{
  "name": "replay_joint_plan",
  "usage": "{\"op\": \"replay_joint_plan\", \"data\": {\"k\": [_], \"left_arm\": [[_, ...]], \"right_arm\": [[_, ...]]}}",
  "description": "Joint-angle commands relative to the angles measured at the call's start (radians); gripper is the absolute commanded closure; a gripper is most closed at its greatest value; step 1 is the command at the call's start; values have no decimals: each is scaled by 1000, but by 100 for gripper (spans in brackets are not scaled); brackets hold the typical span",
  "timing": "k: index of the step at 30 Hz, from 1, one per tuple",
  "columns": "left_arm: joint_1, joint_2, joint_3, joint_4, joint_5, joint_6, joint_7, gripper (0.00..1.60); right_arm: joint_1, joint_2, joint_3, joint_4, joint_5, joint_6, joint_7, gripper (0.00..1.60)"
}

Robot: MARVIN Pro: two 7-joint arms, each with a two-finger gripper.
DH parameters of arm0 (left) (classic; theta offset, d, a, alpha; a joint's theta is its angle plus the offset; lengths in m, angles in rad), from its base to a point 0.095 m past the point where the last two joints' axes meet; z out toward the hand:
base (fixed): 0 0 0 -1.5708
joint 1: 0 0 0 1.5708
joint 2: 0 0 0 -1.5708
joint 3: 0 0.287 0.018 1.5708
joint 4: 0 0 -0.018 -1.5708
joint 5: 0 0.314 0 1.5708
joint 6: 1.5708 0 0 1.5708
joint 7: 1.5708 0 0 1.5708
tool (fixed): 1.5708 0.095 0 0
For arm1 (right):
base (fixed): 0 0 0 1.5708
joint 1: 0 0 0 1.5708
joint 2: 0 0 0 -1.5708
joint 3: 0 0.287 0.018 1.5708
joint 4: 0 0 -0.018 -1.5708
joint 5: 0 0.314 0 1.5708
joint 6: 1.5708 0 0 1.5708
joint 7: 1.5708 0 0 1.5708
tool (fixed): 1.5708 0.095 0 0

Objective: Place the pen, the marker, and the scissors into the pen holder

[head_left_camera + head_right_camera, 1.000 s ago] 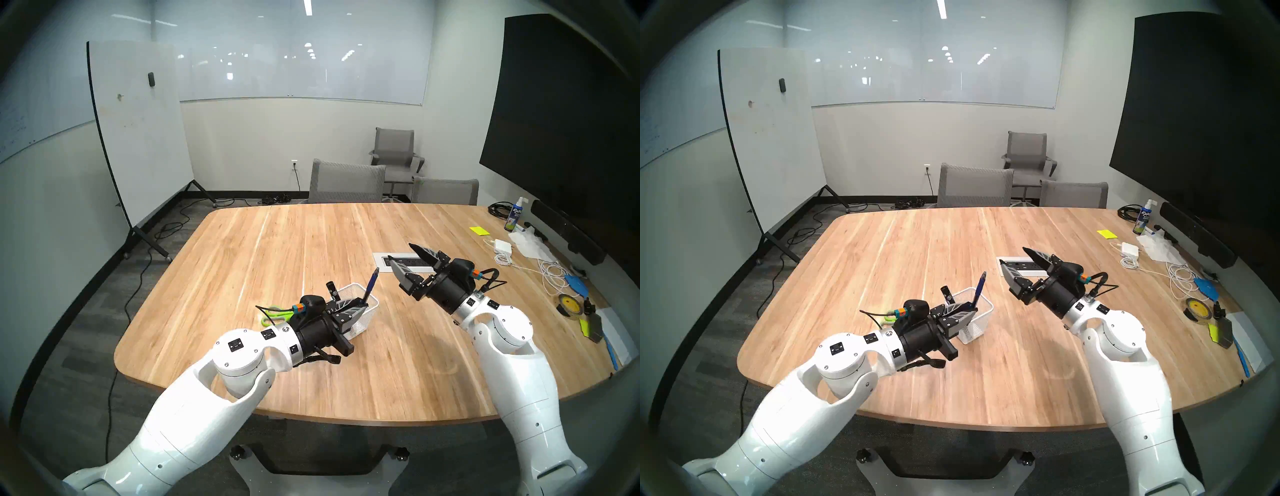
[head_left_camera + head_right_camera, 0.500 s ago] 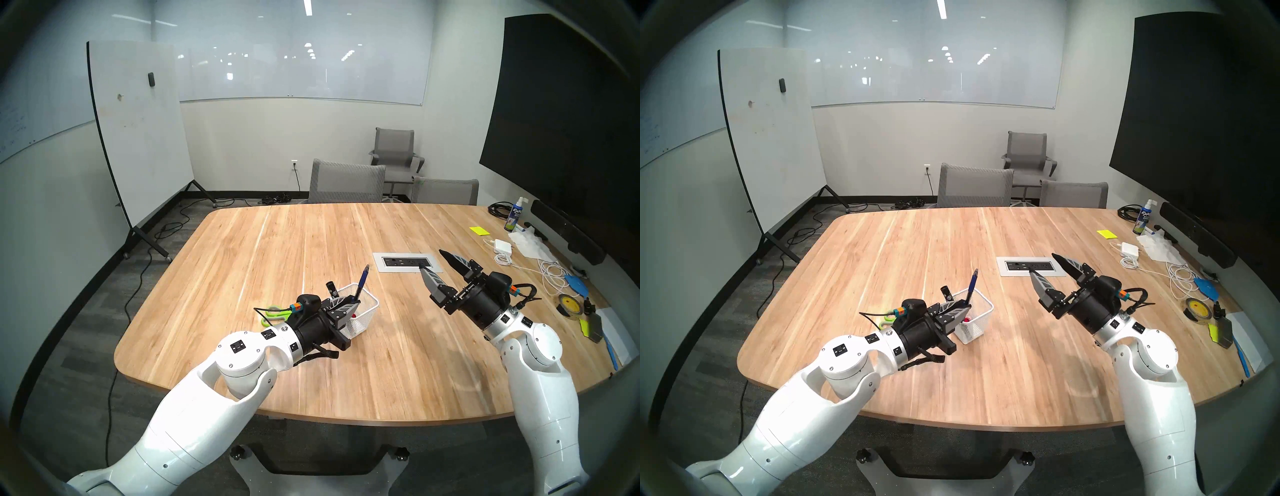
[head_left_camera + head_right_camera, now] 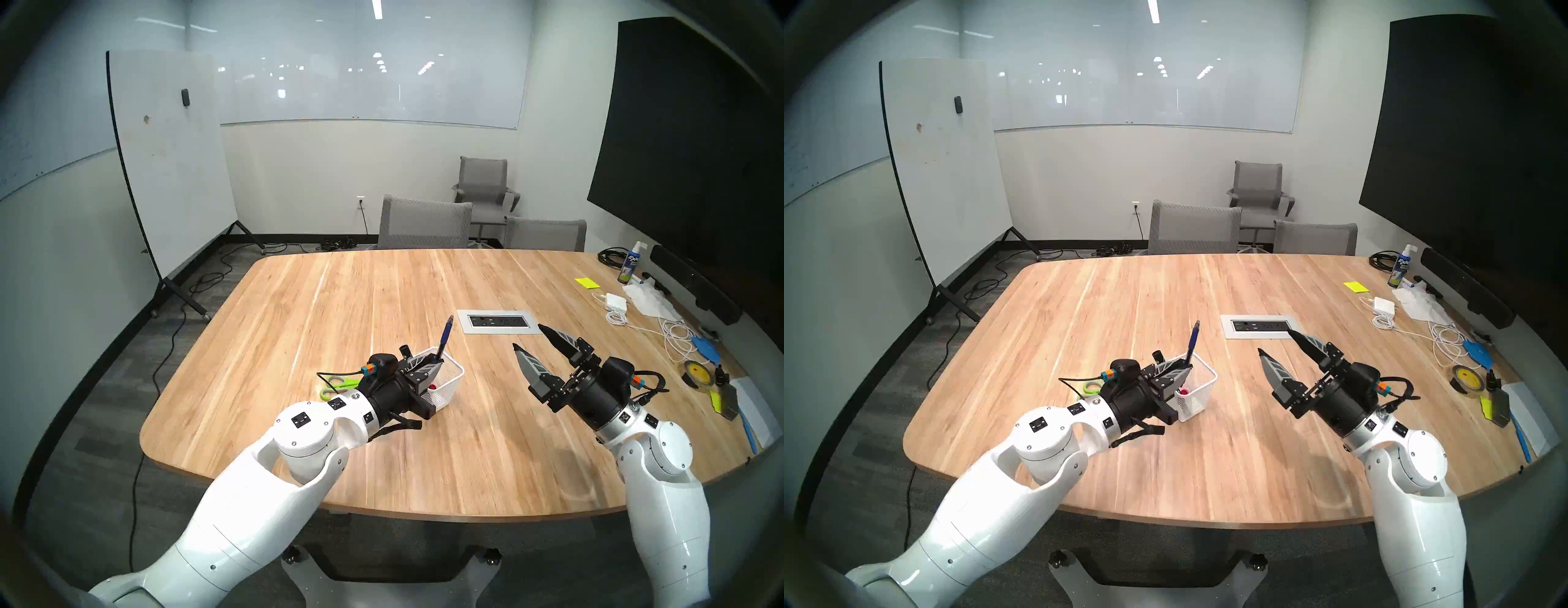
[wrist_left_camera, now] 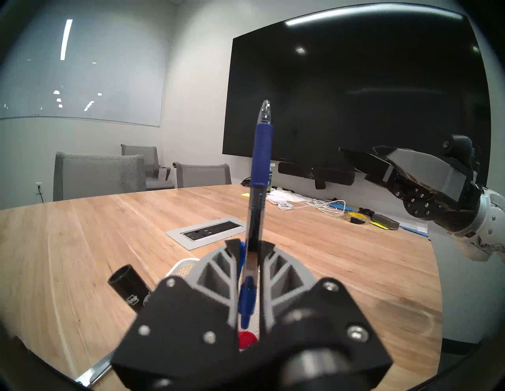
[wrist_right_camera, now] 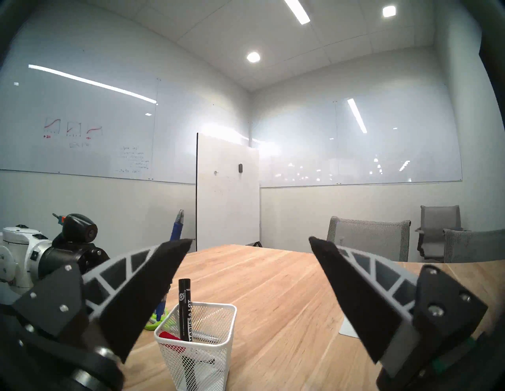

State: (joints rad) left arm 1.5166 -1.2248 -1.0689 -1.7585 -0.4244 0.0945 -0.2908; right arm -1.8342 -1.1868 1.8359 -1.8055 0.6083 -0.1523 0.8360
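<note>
My left gripper (image 3: pixel 437 366) (image 4: pixel 251 245) is shut on the blue pen (image 3: pixel 444 339) (image 4: pixel 261 169), which stands nearly upright at the left rim of the white mesh pen holder (image 3: pixel 450 378) (image 5: pixel 202 352). I cannot tell whether the pen's lower end is inside. A black marker (image 3: pixel 406 351) (image 5: pixel 185 308) and a red-capped one (image 5: pixel 169 335) stand in the holder. The green-handled scissors (image 3: pixel 339 384) (image 5: pixel 155 323) lie on the table behind my left wrist. My right gripper (image 3: pixel 528 336) (image 5: pixel 250 240) hangs open and empty to the right of the holder.
A power outlet panel (image 3: pixel 499 321) is set into the wooden table (image 3: pixel 382 288) beyond the holder. Cables, a charger (image 3: pixel 615 301), a tape roll (image 3: pixel 695 373) and a spray bottle (image 3: pixel 630 265) crowd the right edge. Chairs stand at the far side.
My right arm has drawn back to the right and toward me, away from the holder, still open. The left gripper kept its hold and the pen has come more upright.
</note>
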Motion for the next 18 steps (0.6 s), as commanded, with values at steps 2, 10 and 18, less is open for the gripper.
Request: {"op": "replay_joint_plan", "data": {"k": [2, 10, 18], "left_arm": [[-10, -24, -1, 26, -6, -20, 9, 160], [-19, -31, 1, 51, -15, -31, 17, 160], [-21, -34, 6, 76, -18, -38, 23, 160]], "right_arm": [[-17, -10, 25, -44, 23, -10, 7, 0], [-19, -16, 29, -47, 24, -7, 15, 0], [-19, -22, 31, -47, 21, -6, 17, 0]]}}
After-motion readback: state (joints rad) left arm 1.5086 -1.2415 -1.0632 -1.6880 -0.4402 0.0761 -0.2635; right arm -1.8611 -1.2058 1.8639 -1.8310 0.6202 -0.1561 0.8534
